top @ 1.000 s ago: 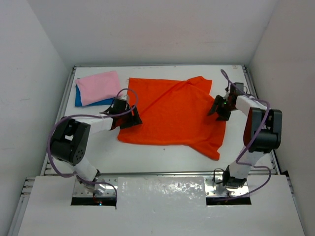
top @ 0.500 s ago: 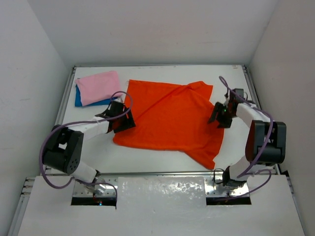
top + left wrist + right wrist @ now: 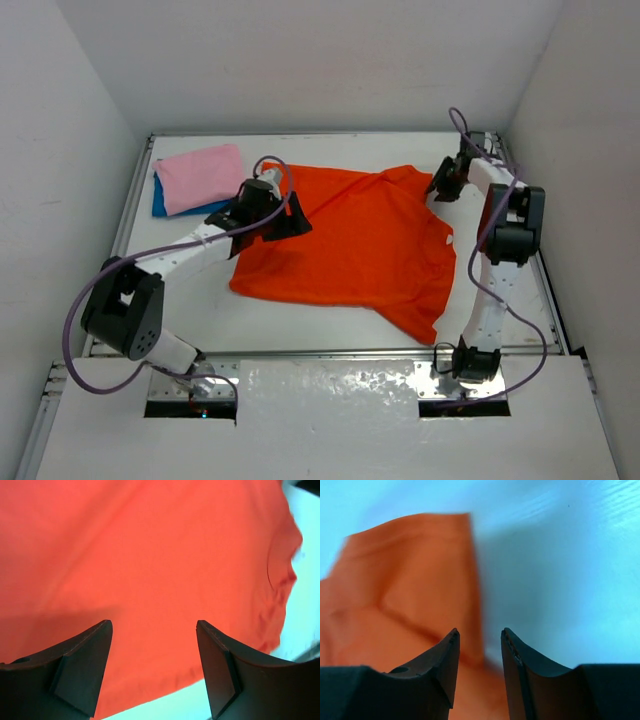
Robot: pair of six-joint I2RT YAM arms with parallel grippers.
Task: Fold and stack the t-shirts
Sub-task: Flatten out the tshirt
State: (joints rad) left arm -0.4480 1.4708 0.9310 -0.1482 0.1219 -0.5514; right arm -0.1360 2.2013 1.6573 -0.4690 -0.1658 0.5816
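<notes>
**Overhead view.** I see the orange-red t-shirt (image 3: pixel 350 245) lying unfolded across the middle of the white desk (image 3: pixel 300 315). Its cloth is rumpled, and one corner trails toward the near right. The pink t-shirt (image 3: pixel 200 177) sits folded in the far left corner, on top of the blue t-shirt (image 3: pixel 160 205). Only a strip of the blue one shows at the left and near edges of the pink. This pair lies just beside the orange-red shirt's far left corner; I cannot tell whether they touch.

**Left arm.** My left tool (image 3: pixel 290 215) reaches over the far left part of the orange-red shirt. In the left wrist view the left tool (image 3: pixel 153 625) has its fingers (image 3: pixel 82 670) spread wide. Orange-red cloth (image 3: pixel 150 555) fills the background beneath them, and nothing is caught between them. A sliver of desk shows along the right edge and at the bottom.

**Right arm.** My right tool (image 3: pixel 440 185) is stretched to the far right, at the shirt's sleeve. In the right wrist view the right tool (image 3: pixel 480 630) has its fingers (image 3: pixel 440 665) parted by a narrow gap. Only cloth edge and bare desk (image 3: pixel 560 555) show through that gap. The blurred sleeve (image 3: pixel 410 570) lies to the left, beneath and beyond the left finger, and is not pinched.
</notes>
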